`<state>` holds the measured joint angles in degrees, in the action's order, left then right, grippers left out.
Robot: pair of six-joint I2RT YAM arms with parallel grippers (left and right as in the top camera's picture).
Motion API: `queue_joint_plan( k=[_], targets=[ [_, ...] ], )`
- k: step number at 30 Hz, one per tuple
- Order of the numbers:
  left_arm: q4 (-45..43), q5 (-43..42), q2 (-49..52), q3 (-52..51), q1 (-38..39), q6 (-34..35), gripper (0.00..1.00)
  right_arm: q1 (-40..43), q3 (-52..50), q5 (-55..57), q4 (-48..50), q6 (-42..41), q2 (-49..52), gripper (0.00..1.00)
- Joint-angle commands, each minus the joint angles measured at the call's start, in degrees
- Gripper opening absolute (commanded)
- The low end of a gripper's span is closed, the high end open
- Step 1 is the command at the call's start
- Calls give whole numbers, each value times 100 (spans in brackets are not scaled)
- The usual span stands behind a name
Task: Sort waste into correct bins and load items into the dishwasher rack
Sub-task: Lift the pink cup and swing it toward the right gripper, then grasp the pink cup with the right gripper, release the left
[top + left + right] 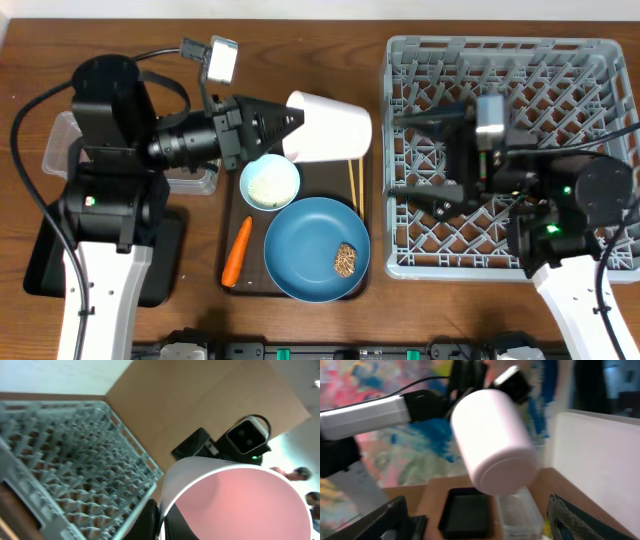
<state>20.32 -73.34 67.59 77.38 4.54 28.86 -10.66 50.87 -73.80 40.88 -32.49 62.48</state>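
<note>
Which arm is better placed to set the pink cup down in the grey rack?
Probably right: the right claw hangs open over the grey pegged plastic rack, facing the pale pink plastic cup. The left claw grips that cup by its rim, short of the rack.

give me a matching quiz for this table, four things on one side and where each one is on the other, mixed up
Things:
1. pink cup
2. carrot
3. brown lump
4. chopsticks

Places:
A. on the blue plate
B. on the tray, left of the plate
C. held up in the air by the left fingers
D. at the tray's right edge, nearest the rack

Pairs: 1-C, 2-B, 3-A, 4-D
</note>
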Motion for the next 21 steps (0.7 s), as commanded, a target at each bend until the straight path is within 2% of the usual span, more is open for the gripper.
queue_joint_plan(
  k=[1, 14, 18, 21],
  targets=[
    [-28, -514, -92, 129, 2, 321, 6, -227, 35, 9, 26, -83, -31, 83],
    [-7, -249, 15, 116, 671, 227, 6, -691, 35, 787, 31, 127, 70, 84],
    [-9, -175, 105, 111, 785, 227, 6, -800, 35, 1067, 28, 127, 70, 72],
    [-9, -136, 140, 111, 809, 227, 6, -872, 35, 1104, 28, 129, 92, 71]
  ],
)
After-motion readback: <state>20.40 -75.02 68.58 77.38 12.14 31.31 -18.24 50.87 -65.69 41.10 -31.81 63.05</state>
